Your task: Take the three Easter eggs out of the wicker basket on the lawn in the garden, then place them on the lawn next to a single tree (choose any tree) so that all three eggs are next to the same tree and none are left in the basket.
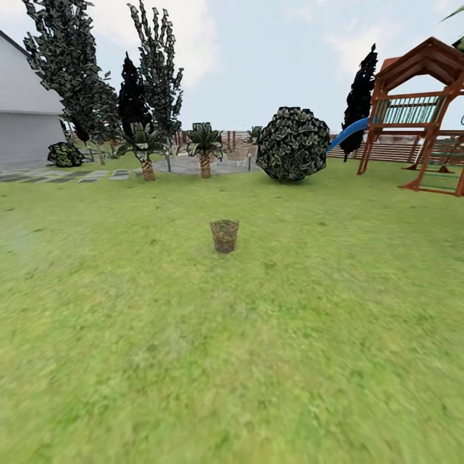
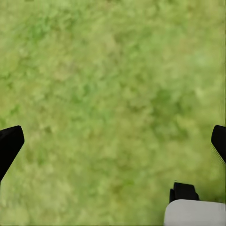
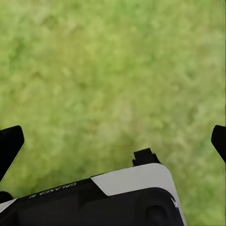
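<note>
- Head view: a broad green lawn [image 1: 232, 361] runs out to a garden edge under a pale, cloudy sky.
- The wicker basket [image 1: 224, 235] stands upright on the grass at 12 o'clock, well ahead of the robot. Through its woven sides I cannot tell whether the eggs are inside.
- Beyond it: two short palms [image 1: 205, 149] at 11 o'clock, a round dark bush [image 1: 293, 143] at 1 o'clock, and a wooden play frame [image 1: 422, 106] with a blue slide at 2 o'clock.
- Tall leafy trees [image 1: 74, 71] rise at 10 o'clock beside a grey house wall [image 1: 26, 122].
- Left gripper [image 2: 113, 141]: jaws spread wide over bare grass, holding nothing.
- Right gripper [image 3: 113, 141]: jaws likewise wide and empty.
- Judged step: approaching the basket. Next, drive straight ahead until it is within reach, then lower an arm inside.
</note>
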You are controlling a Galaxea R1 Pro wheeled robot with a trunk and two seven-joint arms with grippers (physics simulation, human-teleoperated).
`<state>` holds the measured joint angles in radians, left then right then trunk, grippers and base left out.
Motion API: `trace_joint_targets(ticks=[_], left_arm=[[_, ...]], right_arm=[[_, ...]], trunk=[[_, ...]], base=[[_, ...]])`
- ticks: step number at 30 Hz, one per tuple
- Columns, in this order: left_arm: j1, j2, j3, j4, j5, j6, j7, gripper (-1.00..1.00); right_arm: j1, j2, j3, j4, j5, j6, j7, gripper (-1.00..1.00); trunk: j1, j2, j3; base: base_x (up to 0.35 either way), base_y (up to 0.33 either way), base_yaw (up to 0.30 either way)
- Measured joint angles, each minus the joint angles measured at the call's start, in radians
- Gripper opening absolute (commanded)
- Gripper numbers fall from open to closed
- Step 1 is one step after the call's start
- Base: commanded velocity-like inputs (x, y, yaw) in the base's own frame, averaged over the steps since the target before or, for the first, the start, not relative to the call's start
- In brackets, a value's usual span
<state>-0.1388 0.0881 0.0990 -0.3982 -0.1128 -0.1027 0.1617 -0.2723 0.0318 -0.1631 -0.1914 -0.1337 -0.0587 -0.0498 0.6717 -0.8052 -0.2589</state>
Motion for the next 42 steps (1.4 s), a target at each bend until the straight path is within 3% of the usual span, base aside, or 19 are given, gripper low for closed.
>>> trace_joint_targets(ticks=[42], left_arm=[[0.0,0.0,0.0,0.0,-0.001,0.0,0.0,1.0]], right_arm=[[0.0,0.0,0.0,-0.001,0.002,-0.001,0.0,1.0]], trunk=[[0.0,0.0,0.0]], base=[[0.305,0.0,0.01]])
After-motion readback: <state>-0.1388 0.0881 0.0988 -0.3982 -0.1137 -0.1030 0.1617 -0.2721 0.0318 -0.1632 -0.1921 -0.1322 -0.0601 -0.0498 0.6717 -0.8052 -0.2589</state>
